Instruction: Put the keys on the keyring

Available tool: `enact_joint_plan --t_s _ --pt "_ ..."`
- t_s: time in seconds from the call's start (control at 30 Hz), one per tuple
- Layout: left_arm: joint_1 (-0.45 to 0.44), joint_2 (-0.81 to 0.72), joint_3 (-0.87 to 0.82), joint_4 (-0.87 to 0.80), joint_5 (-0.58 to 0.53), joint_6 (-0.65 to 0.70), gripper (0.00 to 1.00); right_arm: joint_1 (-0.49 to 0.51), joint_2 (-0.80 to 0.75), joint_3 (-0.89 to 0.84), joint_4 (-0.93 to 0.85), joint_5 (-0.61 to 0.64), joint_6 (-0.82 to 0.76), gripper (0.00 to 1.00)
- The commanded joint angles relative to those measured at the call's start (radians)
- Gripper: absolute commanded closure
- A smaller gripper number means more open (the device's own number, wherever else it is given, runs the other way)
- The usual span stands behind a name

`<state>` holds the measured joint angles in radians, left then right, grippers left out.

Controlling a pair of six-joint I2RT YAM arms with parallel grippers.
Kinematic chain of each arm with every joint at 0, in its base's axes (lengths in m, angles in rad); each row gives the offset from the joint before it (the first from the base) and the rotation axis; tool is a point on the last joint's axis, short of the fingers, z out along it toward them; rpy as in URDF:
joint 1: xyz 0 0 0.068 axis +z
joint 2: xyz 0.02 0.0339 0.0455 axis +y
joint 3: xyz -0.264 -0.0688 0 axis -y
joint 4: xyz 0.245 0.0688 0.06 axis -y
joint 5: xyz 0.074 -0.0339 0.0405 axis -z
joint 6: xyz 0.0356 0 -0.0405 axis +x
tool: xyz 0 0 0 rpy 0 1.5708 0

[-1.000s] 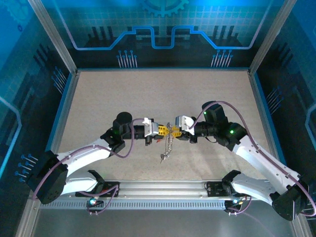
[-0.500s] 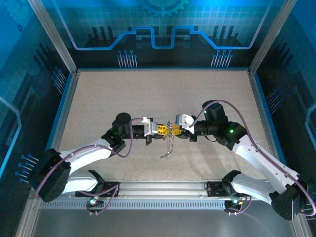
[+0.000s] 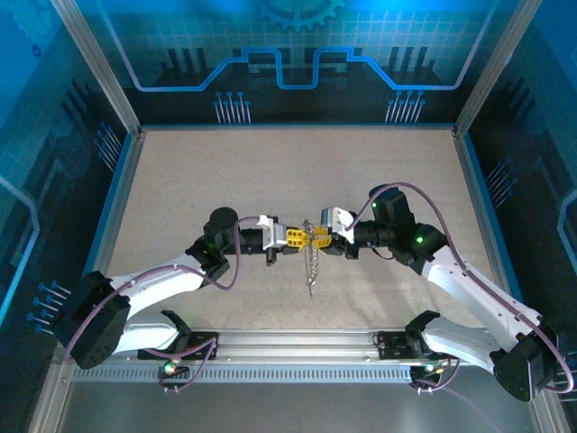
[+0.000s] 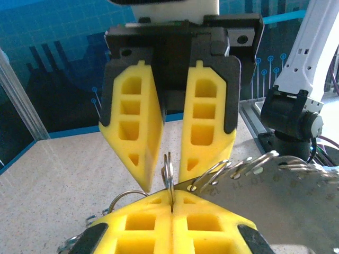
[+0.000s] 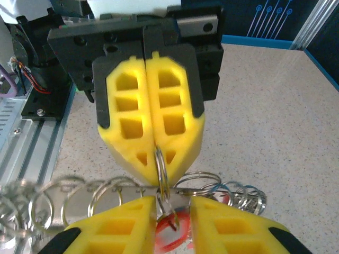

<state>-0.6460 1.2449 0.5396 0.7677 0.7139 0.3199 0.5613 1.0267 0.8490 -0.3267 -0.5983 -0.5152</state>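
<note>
My left gripper (image 4: pixel 172 197) is shut on a thin silver ring of the keyring (image 4: pixel 169 170), which stands edge-on between its yellow fingertips. The right gripper (image 5: pixel 174 203) faces it tip to tip, open, with one finger on each side of that ring and a gap to it. A flat metal strip (image 4: pixel 286 185) strung with several wire rings runs sideways under the ring. A red tag (image 5: pixel 177 235) of one of the keys lies below my right fingers. From above, both grippers (image 3: pixel 302 237) (image 3: pixel 317 236) meet mid-table and a silver string (image 3: pixel 312 271) hangs down from them.
The speckled beige table (image 3: pixel 225 171) lies below, walled by blue panels and an aluminium frame. A metal rail (image 3: pixel 297 343) runs along the near edge between the arm bases.
The lower end of the hanging string has swung from the left to hang straight down. Both grippers have stayed in place, still tip to tip.
</note>
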Motion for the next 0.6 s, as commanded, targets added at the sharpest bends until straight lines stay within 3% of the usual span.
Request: enact_joint_plan --t_s 0.0,0.57 --pt "-0.004 -0.001 0.008 0.095 0.043 0.015 1.0 -0.014 -0.017 -0.014 0.022 -0.029 0.023 0.76" --pt "-0.004 0.025 0.031 0.103 0.084 0.003 1.0 -0.014 -0.03 -0.022 0.036 -0.093 0.004 0.83"
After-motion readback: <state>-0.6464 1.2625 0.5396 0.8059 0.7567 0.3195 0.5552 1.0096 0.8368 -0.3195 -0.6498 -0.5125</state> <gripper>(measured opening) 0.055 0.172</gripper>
